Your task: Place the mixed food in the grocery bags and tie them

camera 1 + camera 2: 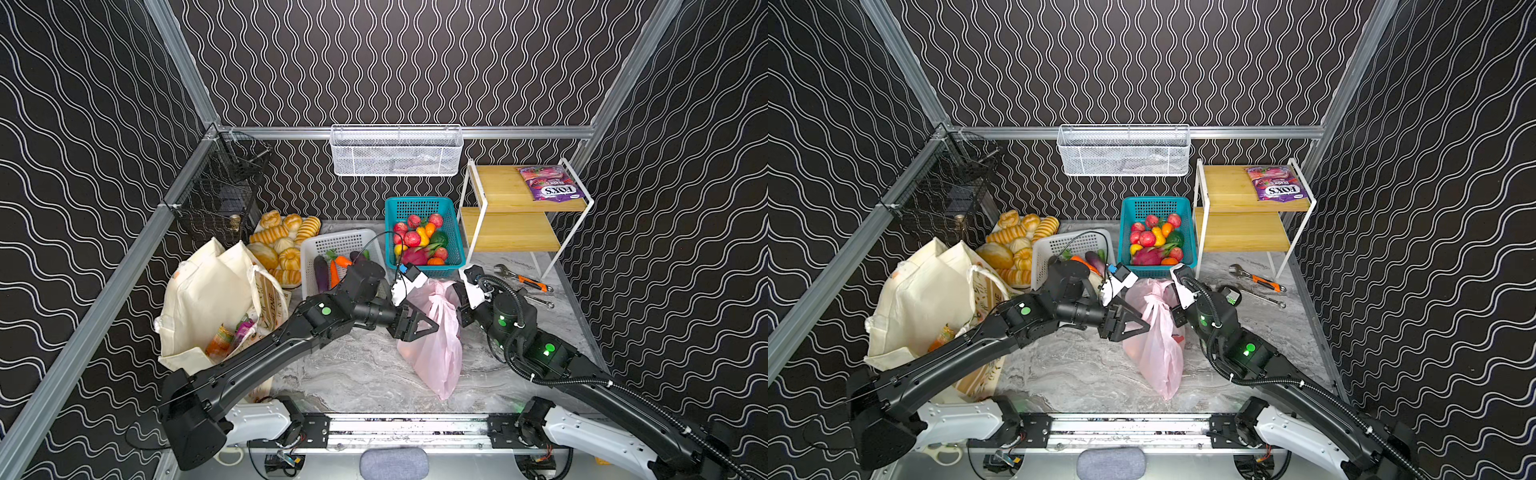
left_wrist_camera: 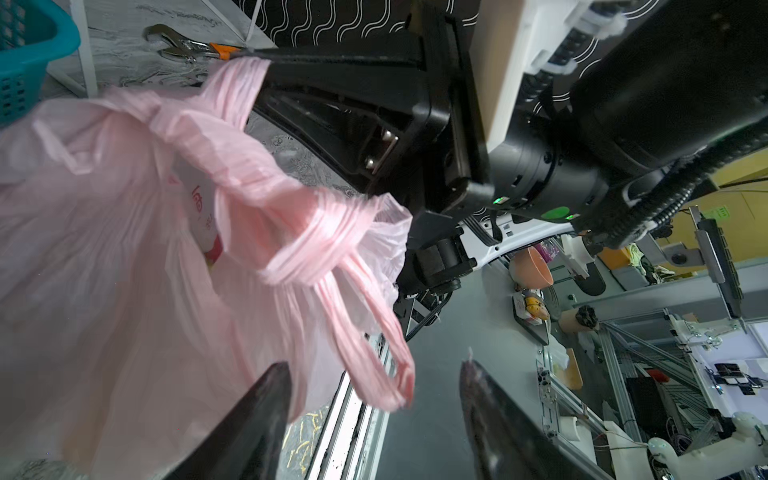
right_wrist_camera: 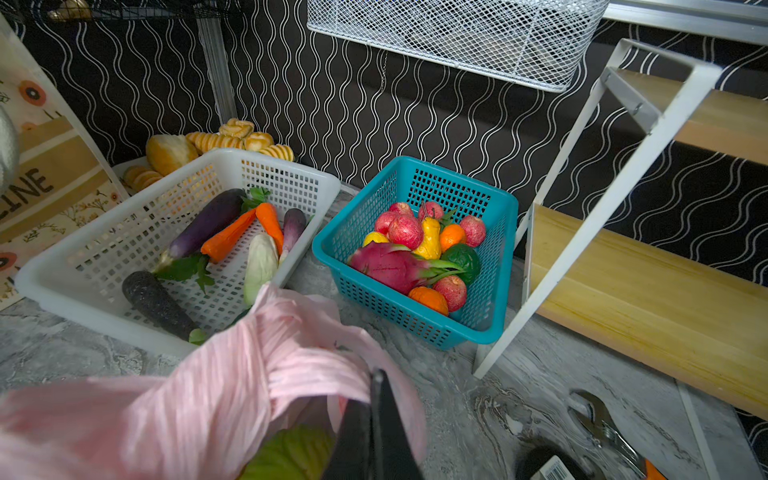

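Right gripper (image 3: 376,386) fingers pressed together, pinching the gathered handle of the pink bag (image 1: 436,349); left gripper (image 2: 376,365) fingers spread, loose handle loop near them; bag sits mid-counter (image 1: 353,374) just before the teal basket (image 1: 457,245), tote (image 1: 208,299) at the left edge.

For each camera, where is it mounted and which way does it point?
Top views: above the arms' bases, looking down on the table; both arms show, left gripper open at the pink plastic bag.
Left wrist: on the left arm, facing the bag; its fingers and the right gripper show.
Right wrist: on the right arm, facing the white basket and teal basket; its shut fingers pinch the bag.
Shared: the bag, in all.
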